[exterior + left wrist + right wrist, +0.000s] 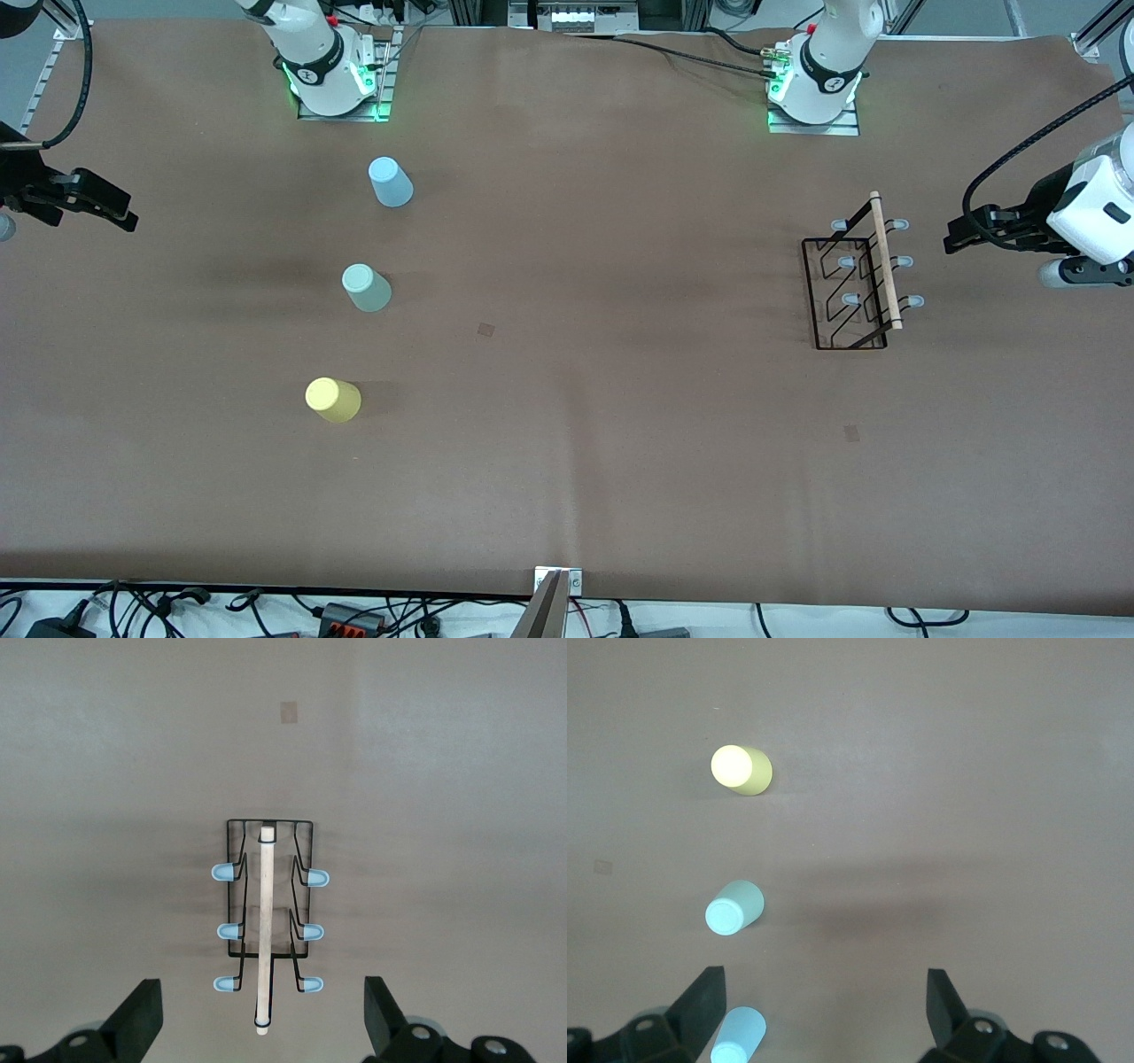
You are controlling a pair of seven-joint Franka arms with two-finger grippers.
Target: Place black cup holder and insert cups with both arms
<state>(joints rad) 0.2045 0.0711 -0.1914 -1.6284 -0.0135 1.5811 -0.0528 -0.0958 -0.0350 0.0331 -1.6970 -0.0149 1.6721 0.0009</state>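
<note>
Both arms wait, empty: the left gripper (961, 237) gapes beside the rack (850, 279), the right gripper (111, 213) gapes beside three upturned cups (366, 288), ready to share the work.

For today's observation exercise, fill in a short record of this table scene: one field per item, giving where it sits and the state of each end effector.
rack: black cup holder stands at the left arm's end of the table, pegs empty
blue cup: upside down, farthest from the front camera
mint cup: upside down, between the other two
yellow cup: upside down, nearest the front camera
left end effector: open, above the rack
right end effector: open, above the cups, holding nothing
</note>
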